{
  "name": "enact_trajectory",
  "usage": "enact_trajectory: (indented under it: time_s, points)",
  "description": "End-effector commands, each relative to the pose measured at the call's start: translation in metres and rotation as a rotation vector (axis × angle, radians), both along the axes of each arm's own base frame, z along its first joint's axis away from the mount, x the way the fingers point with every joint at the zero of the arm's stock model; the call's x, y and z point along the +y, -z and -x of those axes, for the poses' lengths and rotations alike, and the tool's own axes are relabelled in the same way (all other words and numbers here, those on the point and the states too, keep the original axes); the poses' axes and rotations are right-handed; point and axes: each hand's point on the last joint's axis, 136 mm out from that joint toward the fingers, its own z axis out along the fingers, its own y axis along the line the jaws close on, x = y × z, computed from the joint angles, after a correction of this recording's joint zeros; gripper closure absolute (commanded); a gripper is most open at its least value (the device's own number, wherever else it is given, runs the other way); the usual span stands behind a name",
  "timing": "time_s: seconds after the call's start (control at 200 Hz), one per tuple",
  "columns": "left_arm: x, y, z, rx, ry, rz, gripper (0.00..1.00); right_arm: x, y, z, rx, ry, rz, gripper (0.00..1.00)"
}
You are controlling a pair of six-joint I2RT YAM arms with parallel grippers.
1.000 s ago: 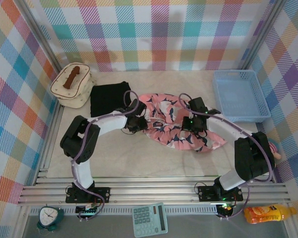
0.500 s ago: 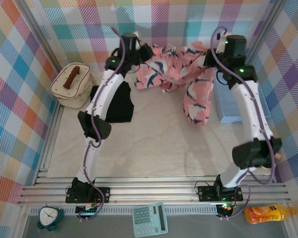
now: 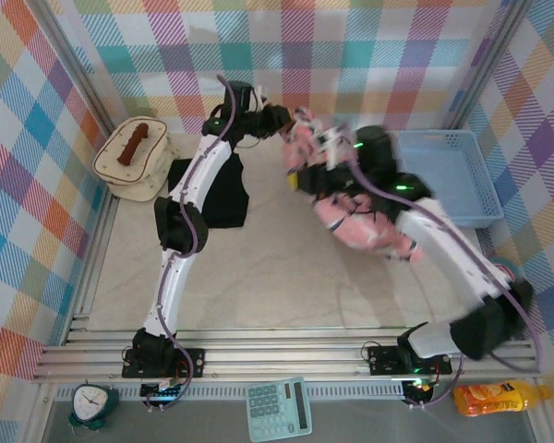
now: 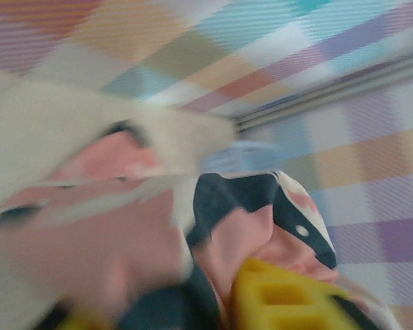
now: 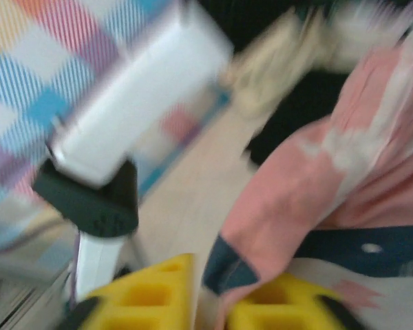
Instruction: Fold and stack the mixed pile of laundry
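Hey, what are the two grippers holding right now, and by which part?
The pink garment: a navy-patterned edge sits pinched in the right gripper. More of it bunches at the left gripper, but blur hides whether that one grips.

Table (image 3: 258, 286) — black shirt (image 3: 225, 199), bag (image 3: 134, 162), basket (image 3: 451, 181)

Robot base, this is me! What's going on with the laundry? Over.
Left end effector and right end effector in the pink navy-and-white-printed soft garment, grips blurred. Garment bunched, unfolded. Large plain black shirt lies beneath left arm, unstacked.
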Motion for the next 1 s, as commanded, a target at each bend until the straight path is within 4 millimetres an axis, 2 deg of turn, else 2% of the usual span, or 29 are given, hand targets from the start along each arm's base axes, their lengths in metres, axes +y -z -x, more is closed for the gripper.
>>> enact_trajectory:
  time_s: [0.0, 0.03, 0.075, 0.115, 0.175, 0.23, 0.305, 0.365, 0.405, 0.505, 0.61, 0.73, 0.815, 0.94, 0.995]
  points:
    - [0.087, 0.051, -0.001, 0.136, -0.150, -0.234, 0.10, 0.053, 0.052, 0.040, 0.265, -0.228, -0.022, 0.48]
    - [0.109, 0.064, 0.001, 0.177, -0.197, -0.283, 0.00, 0.060, 0.061, 0.043, 0.309, -0.252, -0.021, 0.38]
    - [0.137, 0.074, 0.006, 0.216, -0.246, -0.322, 0.00, 0.064, 0.068, 0.044, 0.342, -0.268, -0.019, 0.30]
    - [0.156, 0.078, 0.012, 0.236, -0.272, -0.334, 0.00, 0.060, 0.075, 0.039, 0.346, -0.234, 0.010, 0.29]
    - [0.172, 0.075, 0.023, 0.227, -0.292, -0.344, 0.00, 0.049, 0.085, 0.028, 0.311, -0.156, 0.080, 0.28]
    - [0.173, 0.070, 0.037, 0.206, -0.283, -0.347, 0.00, 0.033, 0.096, 0.014, 0.283, -0.060, 0.149, 0.28]
    - [0.162, 0.064, 0.060, 0.188, -0.248, -0.319, 0.00, -0.002, 0.116, -0.013, 0.286, 0.109, 0.243, 0.28]
    - [0.148, 0.065, 0.082, 0.179, -0.218, -0.302, 0.00, -0.040, 0.135, -0.035, 0.302, 0.270, 0.324, 0.27]
    - [0.137, 0.067, 0.097, 0.173, -0.198, -0.289, 0.00, -0.065, 0.146, -0.045, 0.329, 0.360, 0.353, 0.23]
    - [0.099, 0.078, 0.137, 0.178, -0.134, -0.236, 0.00, -0.119, 0.170, -0.063, 0.383, 0.534, 0.374, 0.22]
    - [0.055, 0.102, 0.176, 0.197, -0.062, -0.228, 0.01, -0.165, 0.197, -0.078, 0.391, 0.672, 0.442, 0.22]
    - [0.016, 0.138, 0.205, 0.230, -0.022, -0.248, 0.01, -0.198, 0.219, -0.107, 0.353, 0.774, 0.537, 0.22]
    - [0.005, 0.163, 0.211, 0.260, -0.031, -0.286, 0.01, -0.213, 0.228, -0.135, 0.350, 0.843, 0.561, 0.22]
    - [0.014, 0.206, 0.219, 0.360, -0.082, -0.343, 0.00, -0.248, 0.240, -0.182, 0.379, 0.993, 0.571, 0.22]
    - [0.022, 0.221, 0.226, 0.398, -0.091, -0.385, 0.00, -0.258, 0.246, -0.200, 0.395, 1.029, 0.557, 0.22]
